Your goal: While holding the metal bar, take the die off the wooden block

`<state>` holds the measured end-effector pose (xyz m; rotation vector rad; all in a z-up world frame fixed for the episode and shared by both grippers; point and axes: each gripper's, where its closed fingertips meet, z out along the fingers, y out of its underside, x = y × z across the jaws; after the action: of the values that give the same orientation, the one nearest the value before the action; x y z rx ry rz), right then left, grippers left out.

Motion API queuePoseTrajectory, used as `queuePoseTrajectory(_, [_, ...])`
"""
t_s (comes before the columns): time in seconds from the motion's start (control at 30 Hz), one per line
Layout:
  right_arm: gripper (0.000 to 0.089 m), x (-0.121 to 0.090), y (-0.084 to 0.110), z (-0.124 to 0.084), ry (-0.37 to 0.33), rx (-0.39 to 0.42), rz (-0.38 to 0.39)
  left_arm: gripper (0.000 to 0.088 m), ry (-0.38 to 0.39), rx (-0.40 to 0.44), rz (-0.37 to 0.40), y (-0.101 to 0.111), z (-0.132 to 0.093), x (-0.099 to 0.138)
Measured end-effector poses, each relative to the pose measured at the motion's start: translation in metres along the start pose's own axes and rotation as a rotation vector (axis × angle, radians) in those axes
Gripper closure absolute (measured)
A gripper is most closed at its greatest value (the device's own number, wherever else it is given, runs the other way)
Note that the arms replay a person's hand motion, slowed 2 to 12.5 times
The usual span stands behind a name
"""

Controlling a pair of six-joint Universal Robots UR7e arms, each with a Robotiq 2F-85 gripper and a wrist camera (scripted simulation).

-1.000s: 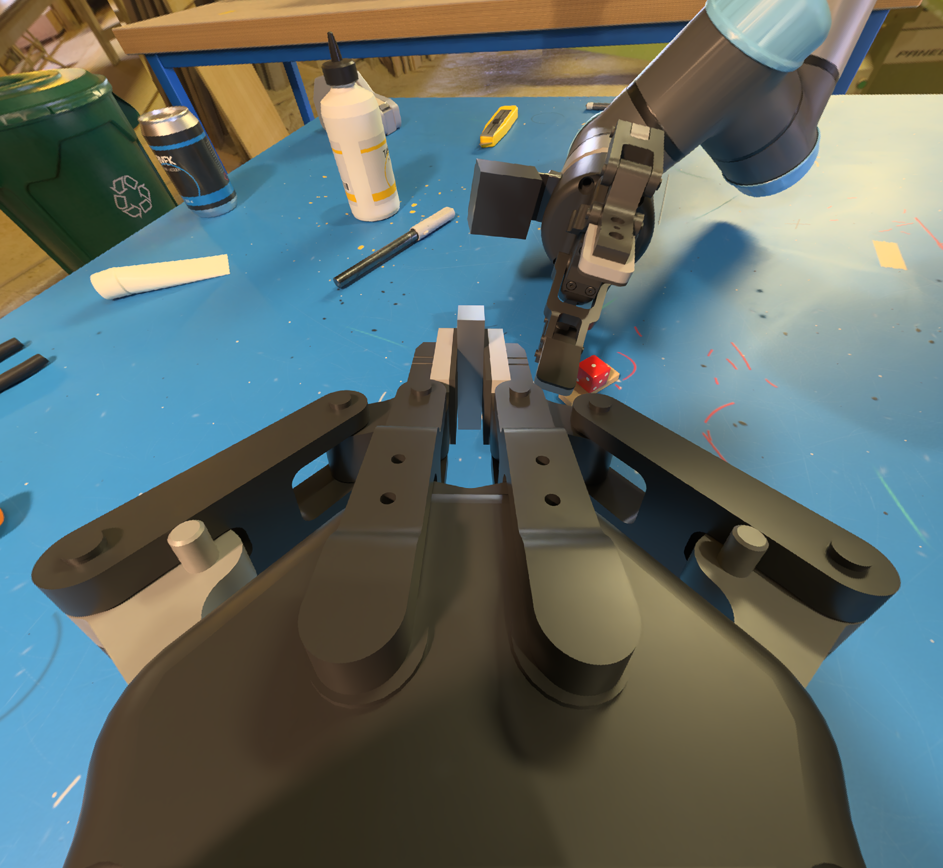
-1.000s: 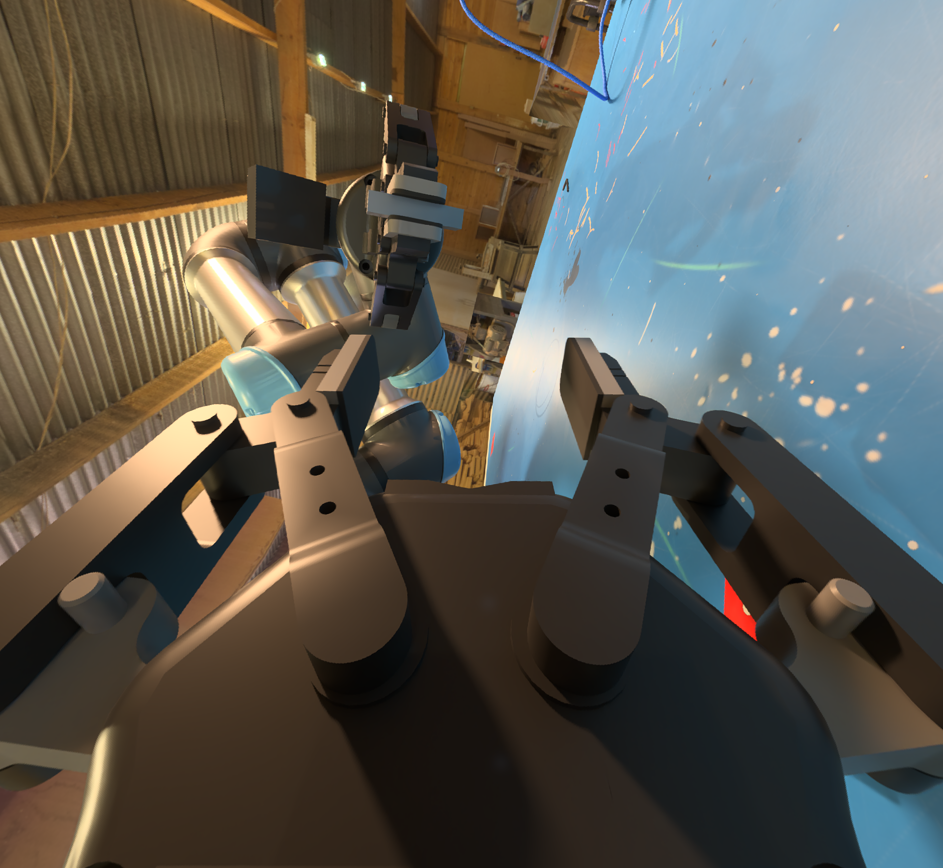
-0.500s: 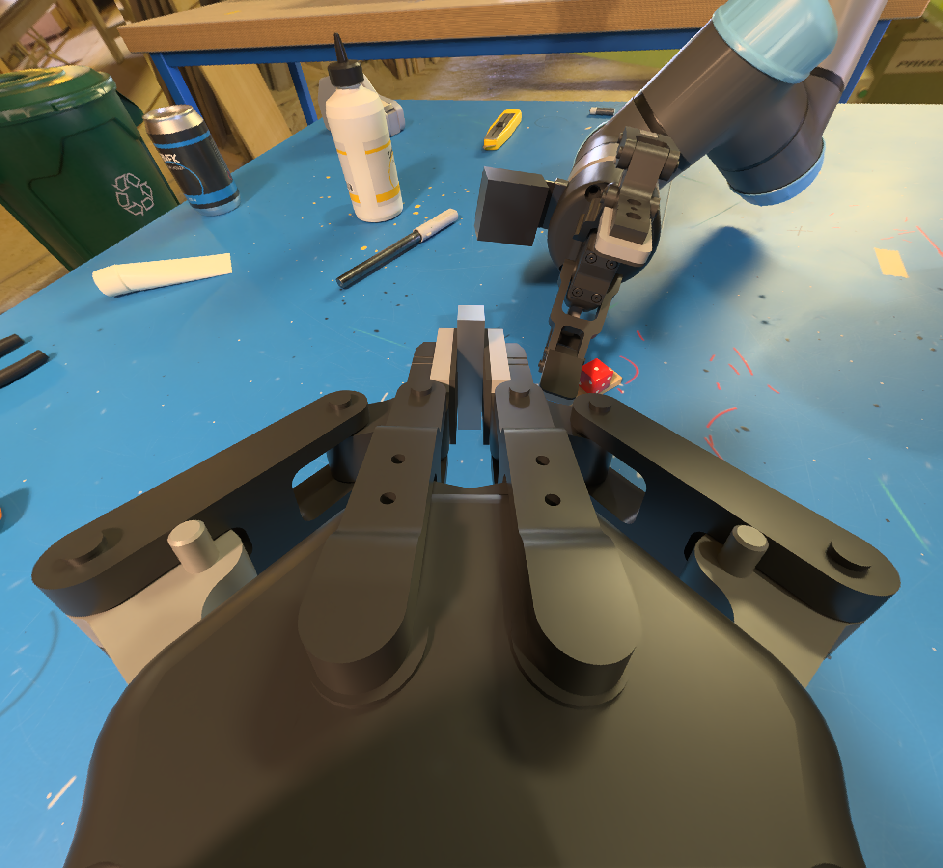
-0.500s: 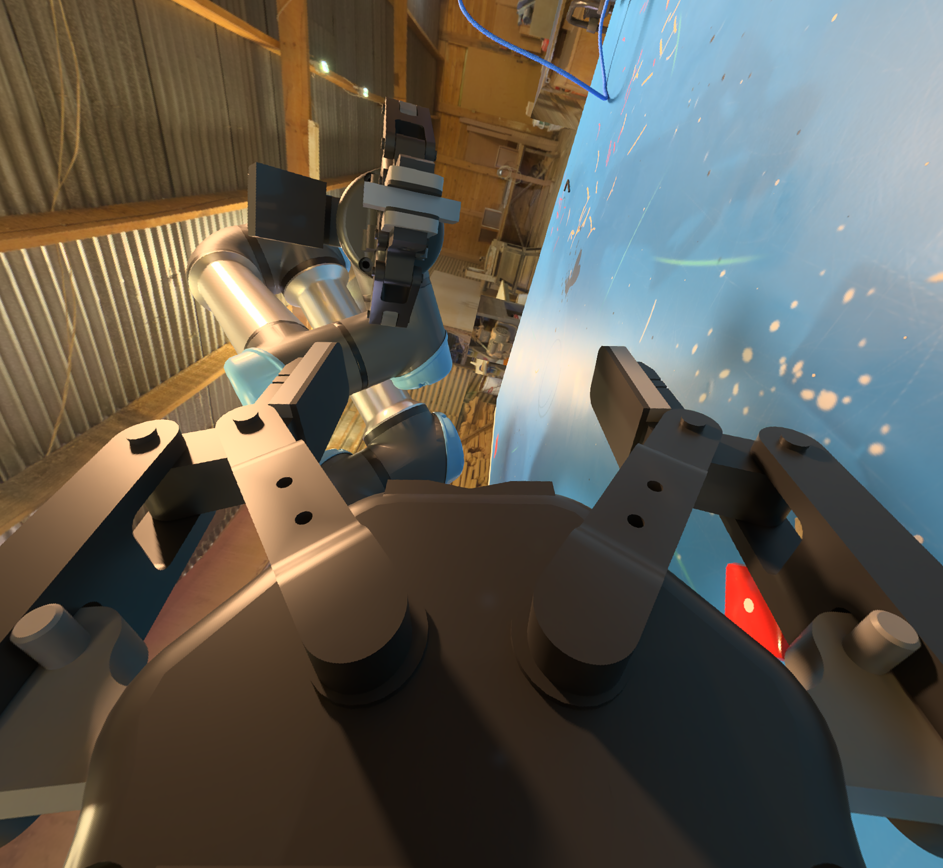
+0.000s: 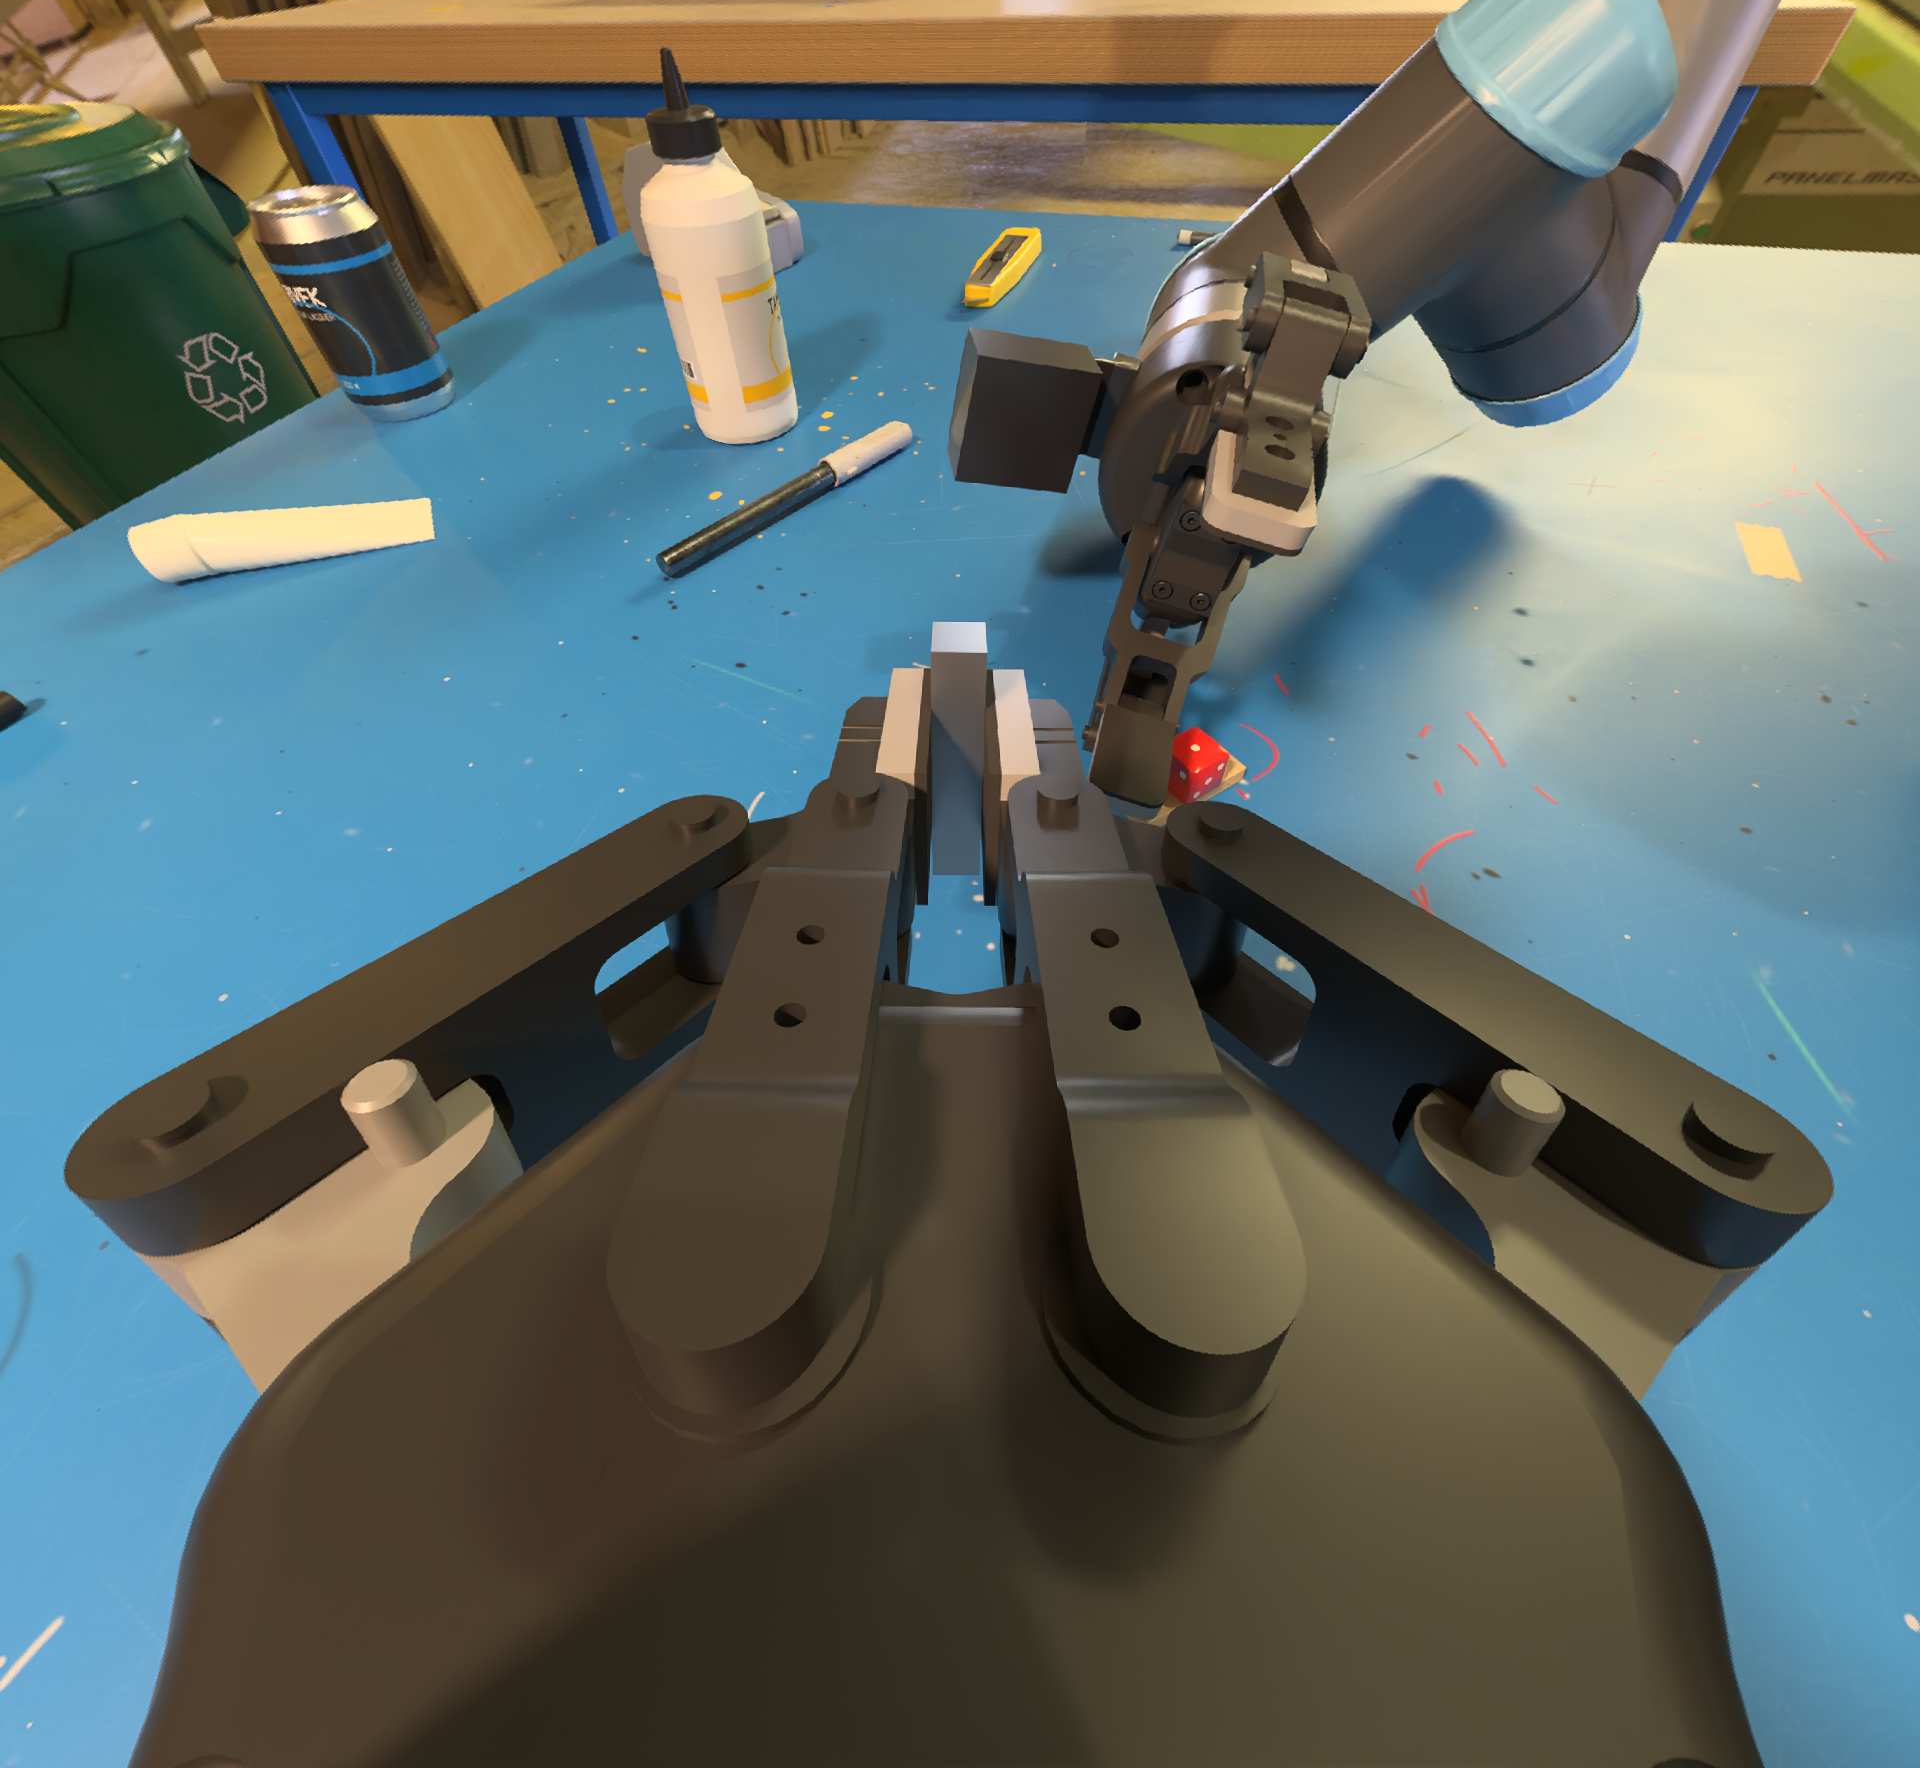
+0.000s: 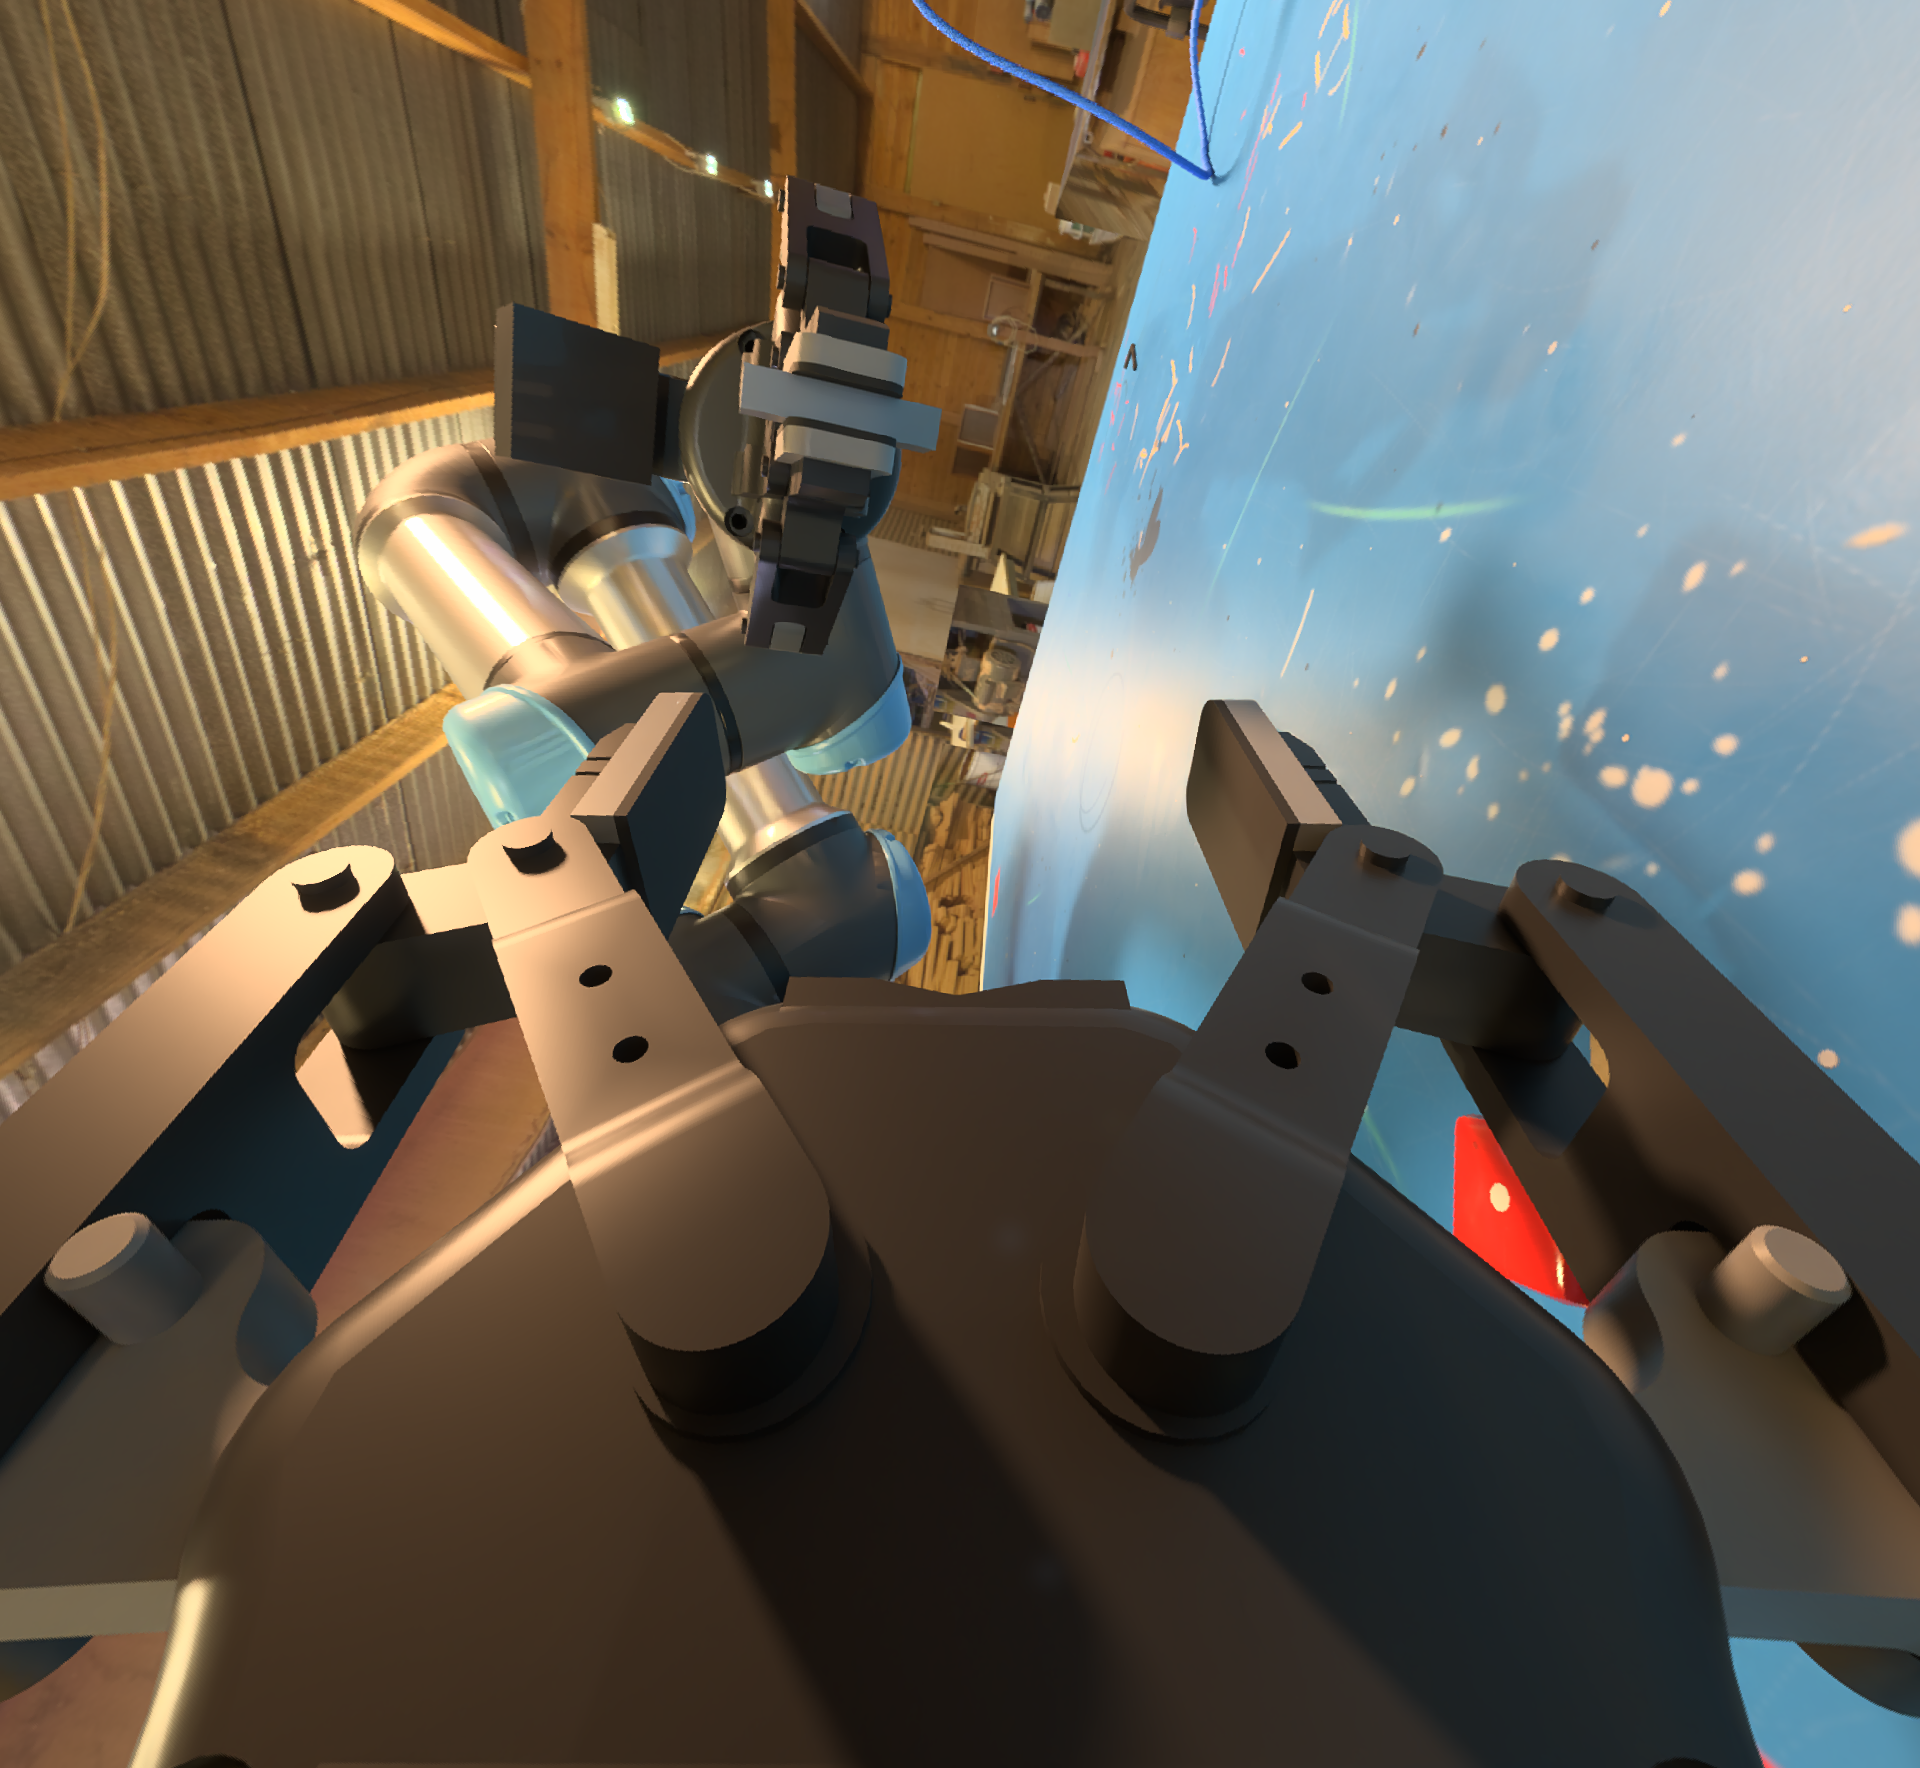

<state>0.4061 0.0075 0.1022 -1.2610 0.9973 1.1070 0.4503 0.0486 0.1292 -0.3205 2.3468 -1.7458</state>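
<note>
My left gripper [image 5: 958, 731] is shut on the grey metal bar [image 5: 958, 669], held upright above the blue table [image 5: 520, 731]. The bar also shows in the right wrist view [image 6: 842, 414], crosswise in the left gripper [image 6: 821, 430]. The red die [image 5: 1197, 762] sits on a small wooden block [image 5: 1233, 771] just right of the bar. My right gripper [image 6: 951, 762] is open and empty. In the left wrist view its one visible finger [image 5: 1127, 752] stands close against the die's left side. In the right wrist view the die [image 6: 1501, 1209] lies outside the jaws, behind the right finger's linkage.
A white glue bottle [image 5: 717, 305], a dark can [image 5: 348, 305], a marker [image 5: 779, 503], a white tube [image 5: 281, 539] and a yellow knife [image 5: 1003, 264] lie on the far half of the table. A green bin [image 5: 104, 316] stands at the left, a workbench [image 5: 935, 25] behind.
My right gripper's jaws have opened wider and its wrist has tilted slightly beside the die. The die and the block have stayed in place; my left gripper with the bar has shifted slightly.
</note>
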Motion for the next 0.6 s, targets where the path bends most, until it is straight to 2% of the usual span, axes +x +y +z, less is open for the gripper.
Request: queuePoseTrajectory(0.6, [0.0136, 0.013, 0.011, -0.002, 0.163, -0.133, -0.055, 0.0801, 0.038, 0.020, -0.052, 0.009, 0.006, 0.007])
